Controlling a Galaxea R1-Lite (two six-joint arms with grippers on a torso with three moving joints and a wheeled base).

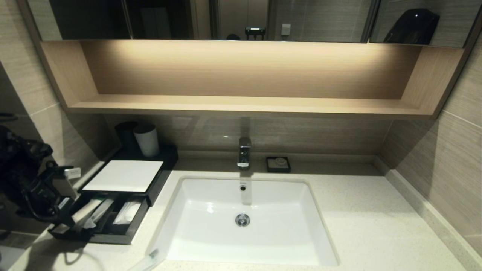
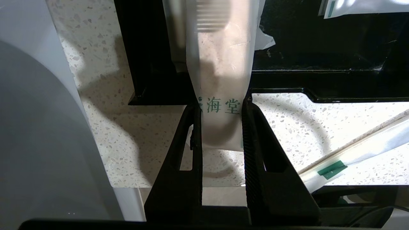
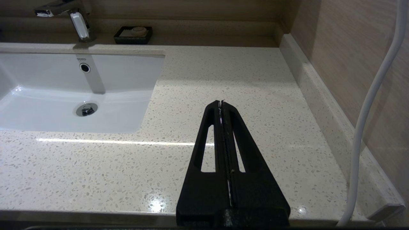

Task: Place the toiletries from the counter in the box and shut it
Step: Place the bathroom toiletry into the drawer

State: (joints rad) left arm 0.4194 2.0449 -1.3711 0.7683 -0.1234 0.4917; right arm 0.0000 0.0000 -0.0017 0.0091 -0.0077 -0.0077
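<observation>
The box (image 1: 124,175) is dark with a flat white top and stands left of the sink. Its divided drawer (image 1: 113,237) is pulled out and holds whitish packets (image 1: 127,212). My left gripper (image 2: 220,105) is at the drawer's front end, shut on the tail of a whitish packet (image 2: 220,64) printed with green characters. The packet's far end lies inside the drawer (image 2: 319,80). A second long packet (image 2: 351,156) with a green label lies on the speckled counter (image 2: 127,143) beside the gripper. It also shows in the head view (image 1: 147,261) at the counter's front edge. My right gripper (image 3: 221,102) is shut and empty over the counter right of the sink.
The white sink (image 1: 244,241) fills the middle of the counter, with a faucet (image 1: 244,152) behind it. A black soap dish (image 1: 278,164) sits by the back wall. A light grey cup (image 1: 147,140) stands behind the box. A wooden shelf (image 1: 241,103) hangs above.
</observation>
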